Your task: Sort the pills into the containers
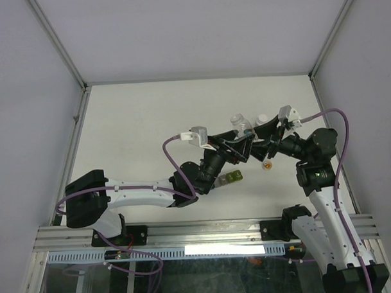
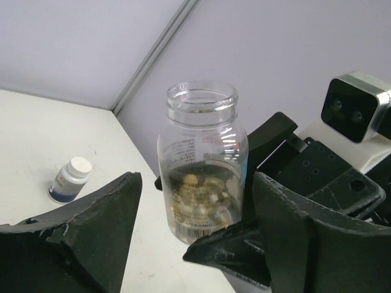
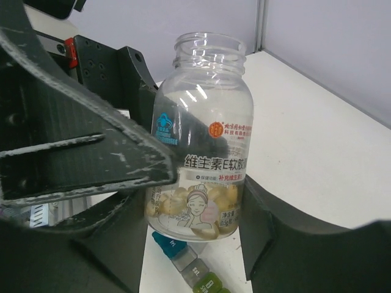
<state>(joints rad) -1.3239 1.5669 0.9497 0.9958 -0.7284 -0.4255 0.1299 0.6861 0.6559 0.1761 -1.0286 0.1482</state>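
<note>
Right wrist: pinching the uncapped bottle (image 3: 204, 122) in the right gripper (image 3: 192, 226) above the containers (image 3: 183, 256), seemingly for tipping pills (image 3: 183, 201), with the left gripper (image 2: 195, 201) spread around it.

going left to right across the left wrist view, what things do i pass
white bottle → clear bottle → camera on the right arm

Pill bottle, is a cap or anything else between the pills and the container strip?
No cap: the pill bottle stands open-mouthed. In the right wrist view, the container strip shows just below its base, nothing between them. Whether its lids are open is unclear.
</note>
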